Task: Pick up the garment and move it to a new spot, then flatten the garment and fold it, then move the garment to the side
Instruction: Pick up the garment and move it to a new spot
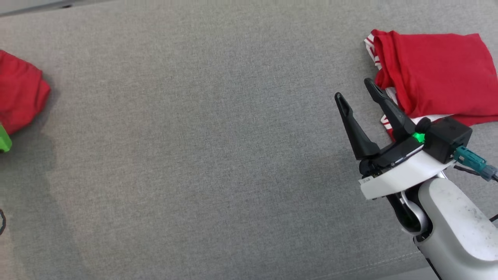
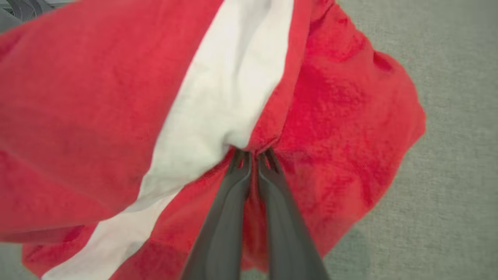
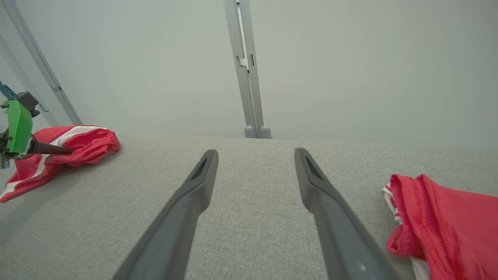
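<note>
Garment, red with white stripe, pinched by left end effector, right end effector spread wide

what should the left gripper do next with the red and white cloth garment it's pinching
Probably lift it straight up: the left gripper is shut on a fold of the red and white cloth garment, which lies bunched on the grey fabric surface.

The right gripper is shown with its two dark fingers spread wide and nothing held, carried on a pale forearm angled in from the lower right. The left gripper is seen pinched tight, with a fold of the garment clamped between its fingertips.
</note>
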Controlling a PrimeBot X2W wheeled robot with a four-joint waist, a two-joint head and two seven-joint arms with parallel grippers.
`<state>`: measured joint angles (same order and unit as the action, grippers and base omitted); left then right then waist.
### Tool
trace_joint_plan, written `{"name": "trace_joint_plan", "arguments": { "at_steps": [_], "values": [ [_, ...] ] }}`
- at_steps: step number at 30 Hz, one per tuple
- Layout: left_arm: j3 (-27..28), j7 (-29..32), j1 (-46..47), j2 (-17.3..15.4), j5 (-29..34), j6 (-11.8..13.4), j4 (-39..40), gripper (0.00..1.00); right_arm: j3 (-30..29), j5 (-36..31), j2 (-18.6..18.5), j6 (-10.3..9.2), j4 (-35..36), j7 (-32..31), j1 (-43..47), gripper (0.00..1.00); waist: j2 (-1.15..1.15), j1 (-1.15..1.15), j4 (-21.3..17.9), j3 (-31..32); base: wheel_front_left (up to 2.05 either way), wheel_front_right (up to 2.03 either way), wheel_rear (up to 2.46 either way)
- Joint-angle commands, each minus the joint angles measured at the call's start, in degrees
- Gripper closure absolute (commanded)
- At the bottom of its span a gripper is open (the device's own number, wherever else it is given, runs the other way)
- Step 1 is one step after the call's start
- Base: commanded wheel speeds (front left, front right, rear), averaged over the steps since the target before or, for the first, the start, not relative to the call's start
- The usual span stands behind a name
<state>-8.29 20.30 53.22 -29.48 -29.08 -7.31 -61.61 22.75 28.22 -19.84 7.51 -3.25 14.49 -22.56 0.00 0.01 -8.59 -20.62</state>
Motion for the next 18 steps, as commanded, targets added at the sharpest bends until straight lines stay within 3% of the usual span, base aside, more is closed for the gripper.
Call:
{"name": "trace_joint_plan", "arguments": {
  "at_steps": [1,10,18],
  "values": [
    [-1.57,-0.44,-1.17,-0.64,-0.47,-0.22,1.2,1.0,0.19,0.27,0.47,-0.04,-0.45,0.38,1.18,0.0,0.0,-0.01,0.86,5.43,0.0,0.0,0.0],
    [-16.28,-0.93,-1.26,-2.57,-5.53,-0.19,16.29,1.0,-2.68,0.84,2.12,-0.04,-2.74,0.63,6.54,0.0,0.0,-0.01,1.71,16.71,0.0,0.0,0.0],
    [-25.42,-0.67,-1.44,-3.73,-10.81,-0.19,31.74,1.0,-6.73,0.05,3.03,-0.04,-1.63,0.67,11.11,0.0,0.0,-0.01,1.59,20.59,0.0,0.0,0.0]
  ]
}}
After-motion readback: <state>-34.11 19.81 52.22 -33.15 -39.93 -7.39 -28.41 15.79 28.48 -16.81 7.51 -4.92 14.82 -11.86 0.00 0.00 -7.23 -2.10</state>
